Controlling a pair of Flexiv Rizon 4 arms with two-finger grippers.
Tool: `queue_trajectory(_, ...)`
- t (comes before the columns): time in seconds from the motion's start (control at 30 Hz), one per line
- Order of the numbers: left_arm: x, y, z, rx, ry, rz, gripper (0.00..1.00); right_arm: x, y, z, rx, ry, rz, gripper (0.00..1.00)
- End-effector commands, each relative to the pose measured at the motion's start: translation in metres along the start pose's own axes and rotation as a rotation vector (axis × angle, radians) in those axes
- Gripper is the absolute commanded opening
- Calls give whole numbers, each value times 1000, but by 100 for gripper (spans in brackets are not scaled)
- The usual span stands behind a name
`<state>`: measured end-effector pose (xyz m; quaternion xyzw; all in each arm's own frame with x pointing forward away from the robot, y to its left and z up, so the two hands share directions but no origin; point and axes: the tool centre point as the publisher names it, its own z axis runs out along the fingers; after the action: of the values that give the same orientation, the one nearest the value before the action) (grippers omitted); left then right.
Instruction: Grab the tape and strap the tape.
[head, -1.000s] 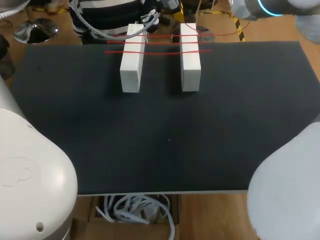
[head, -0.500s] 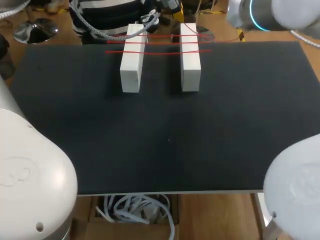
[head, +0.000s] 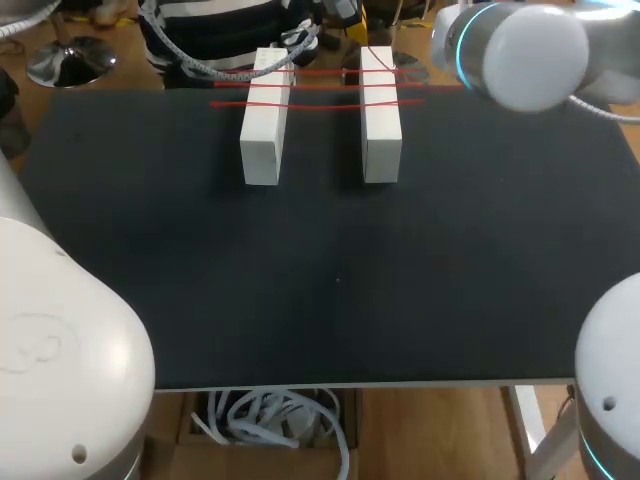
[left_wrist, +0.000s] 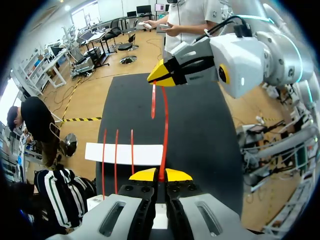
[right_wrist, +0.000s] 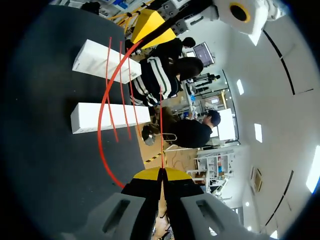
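Note:
Two white blocks (head: 263, 120) (head: 381, 115) lie side by side at the far edge of the black mat, with three red tape strands (head: 320, 86) stretched across them. In the left wrist view my left gripper (left_wrist: 160, 175) is shut on one end of a loose red tape (left_wrist: 164, 130). The tape rises to my right gripper (left_wrist: 167, 75), shut on it above the mat. From the right wrist, my right gripper (right_wrist: 161, 174) pinches the tape (right_wrist: 100, 120), which arcs over the blocks (right_wrist: 110, 117) to my left gripper (right_wrist: 150, 27). Neither gripper shows clearly in the head view.
The black mat (head: 330, 280) covers the whole table top. My right arm's elbow (head: 520, 50) hangs over the mat's far right corner. My left arm's white housing (head: 60, 350) fills the near left corner.
My right arm's elbow has swung left into view over the far right corner, and its near housing has slid off to the right. The blocks and the three strands have not moved.

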<state>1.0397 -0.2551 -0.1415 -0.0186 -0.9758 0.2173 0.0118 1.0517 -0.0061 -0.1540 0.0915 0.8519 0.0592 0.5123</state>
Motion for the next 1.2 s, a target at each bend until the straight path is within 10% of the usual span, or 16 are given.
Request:
queue_trajectory(0.03, 0, -1, -1, -4, 2, -1, 0, 5, 9, -7, 129, -150, -15, 0)
queue_trajectory(1.2, 0, -1, -1, -4, 2, -1, 0, 6, 57, -14, 65, -154, -109, 0)
